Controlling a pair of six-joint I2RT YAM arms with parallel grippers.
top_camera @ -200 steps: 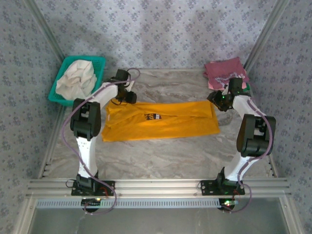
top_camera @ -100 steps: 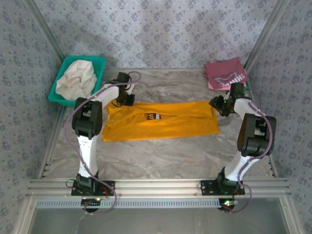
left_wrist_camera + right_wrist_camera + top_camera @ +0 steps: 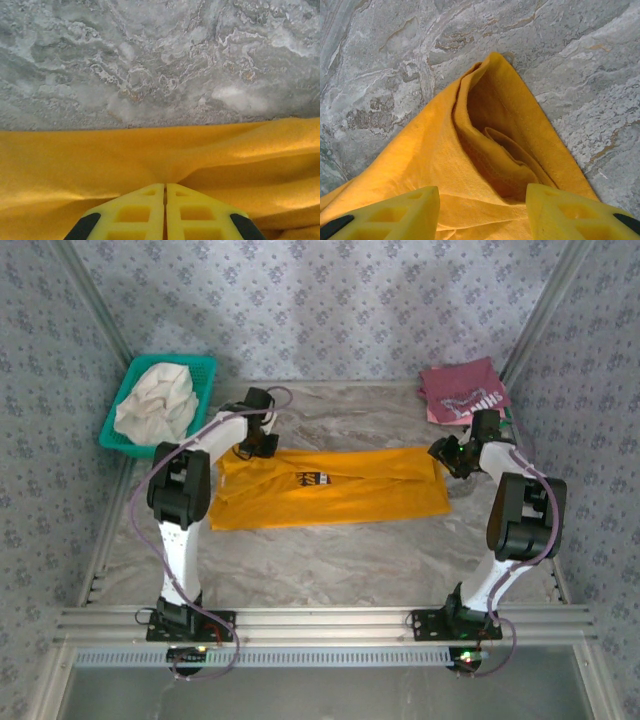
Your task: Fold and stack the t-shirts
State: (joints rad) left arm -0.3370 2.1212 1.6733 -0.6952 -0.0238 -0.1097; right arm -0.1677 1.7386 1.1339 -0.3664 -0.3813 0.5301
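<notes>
Left pincer (image 3: 165,187) shut, empty, over mustard shirt (image 3: 100,155)

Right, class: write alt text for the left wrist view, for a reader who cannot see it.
The left gripper, yellow-fingered, is shut on nothing, just above the mustard-yellow t-shirt, which lies creased beneath it. Beyond the shirt's edge lies the grey marbled table.

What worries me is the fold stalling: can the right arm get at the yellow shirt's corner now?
Probably yes: the right pincer stands open over a corner of the yellow shirt, nothing in between.
</notes>
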